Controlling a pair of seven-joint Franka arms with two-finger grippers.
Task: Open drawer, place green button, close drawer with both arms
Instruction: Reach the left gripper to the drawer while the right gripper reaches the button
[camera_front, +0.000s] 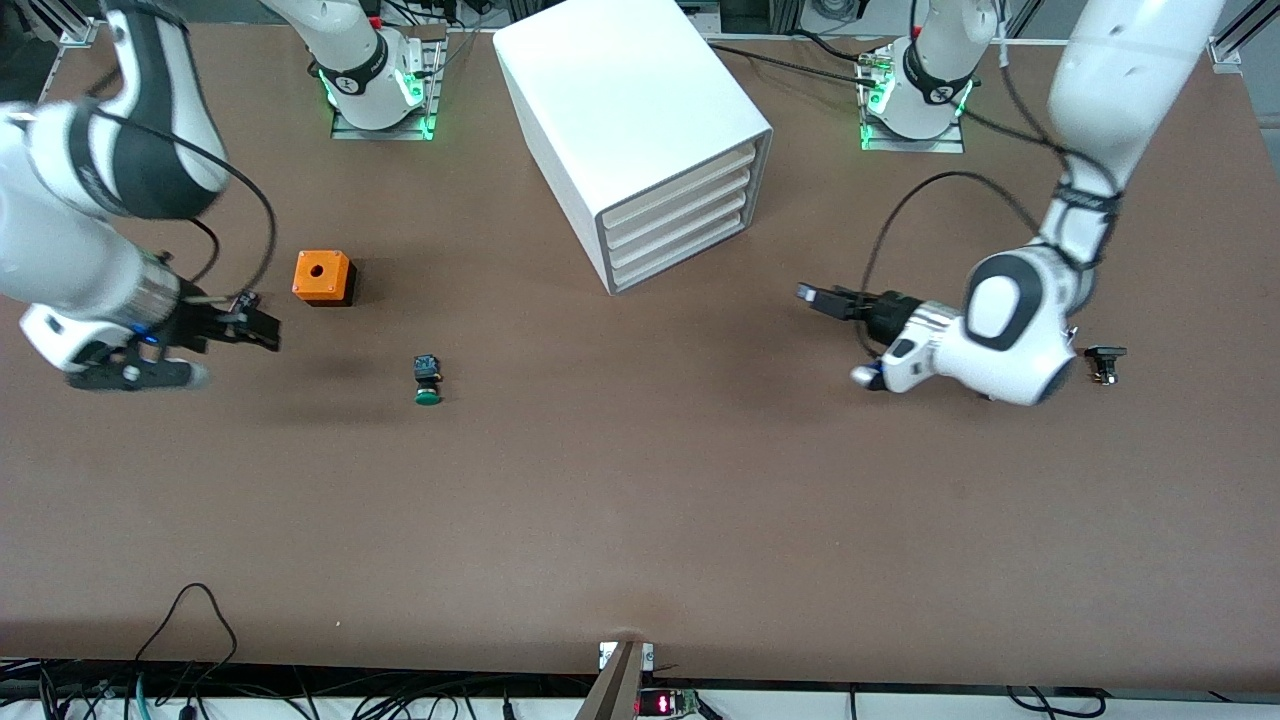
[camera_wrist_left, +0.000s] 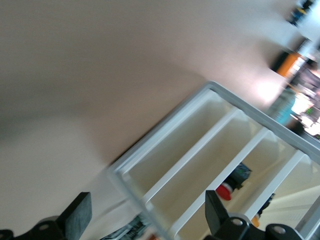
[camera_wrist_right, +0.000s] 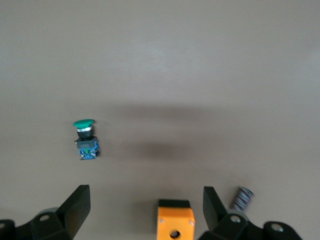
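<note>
On the counter, at about twelve o'clock in the front view, a white cabinet is standing with four stacked drawers; the lowest drawer is sitting shut. The button, green cap and black-and-blue body, is lying on its side at about nine o'clock from the counter's middle, toward the right arm's end. An orange cube is sitting at eleven o'clock from the button, farther from the front camera. A small black part is resting near the left arm's end. The left end effector is hovering, fingers apart, over bare counter at four o'clock from the cabinet. The right end effector is hovering, fingers apart, at eight o'clock from the cube.
</note>
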